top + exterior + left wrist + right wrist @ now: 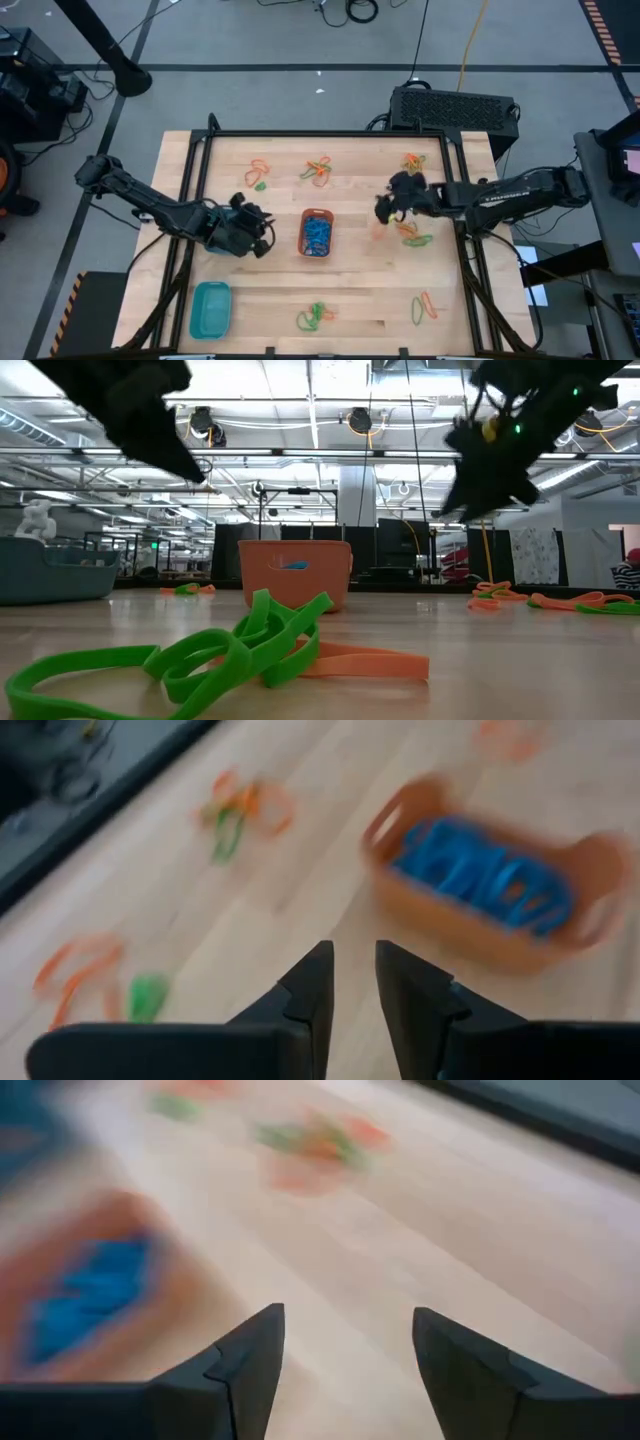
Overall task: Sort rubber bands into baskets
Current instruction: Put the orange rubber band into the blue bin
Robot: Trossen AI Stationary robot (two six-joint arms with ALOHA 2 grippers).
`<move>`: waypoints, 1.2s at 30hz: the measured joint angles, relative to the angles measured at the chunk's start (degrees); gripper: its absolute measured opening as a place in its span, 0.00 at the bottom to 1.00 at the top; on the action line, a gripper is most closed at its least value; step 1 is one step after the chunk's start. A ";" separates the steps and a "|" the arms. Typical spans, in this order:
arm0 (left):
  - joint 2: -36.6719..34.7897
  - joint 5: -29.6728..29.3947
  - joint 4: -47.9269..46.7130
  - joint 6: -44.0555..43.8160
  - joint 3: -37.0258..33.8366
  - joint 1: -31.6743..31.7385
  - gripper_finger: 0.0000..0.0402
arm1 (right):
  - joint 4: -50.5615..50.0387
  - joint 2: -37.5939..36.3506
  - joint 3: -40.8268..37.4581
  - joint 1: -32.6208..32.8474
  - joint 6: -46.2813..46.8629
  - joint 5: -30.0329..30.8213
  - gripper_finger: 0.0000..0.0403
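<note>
Left tool (268,236) slightly parted (seemingly empty), orange basket (316,232) of blue bands just beside it.

A: Where's the left arm?
B: It reaches in from the table's left side, elbow bent, and its gripper (262,238) hangs above the wood left of centre. The fingers (312,990) stand a narrow gap apart, with nothing between them.
A: And the right arm?
B: It stretches in from the right edge, nearly straight. Its gripper (385,208) hovers right of centre, pointing toward the middle. The fingers (255,1355) are spread wide, nothing held.
A: Either one touching the table?
B: No, in the low view both hang clear above it
</note>
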 joint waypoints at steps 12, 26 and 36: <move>0.00 -0.02 17.34 14.61 0.00 0.09 0.22 | -13.94 7.59 -0.04 -13.73 5.96 1.41 0.53; 3.19 0.26 17.99 14.46 0.00 0.02 0.22 | -12.72 18.12 -0.04 -22.52 4.91 -2.48 0.53; 4.02 0.35 18.15 14.44 0.00 0.04 0.22 | -9.64 22.78 0.24 -24.78 1.33 -4.51 0.49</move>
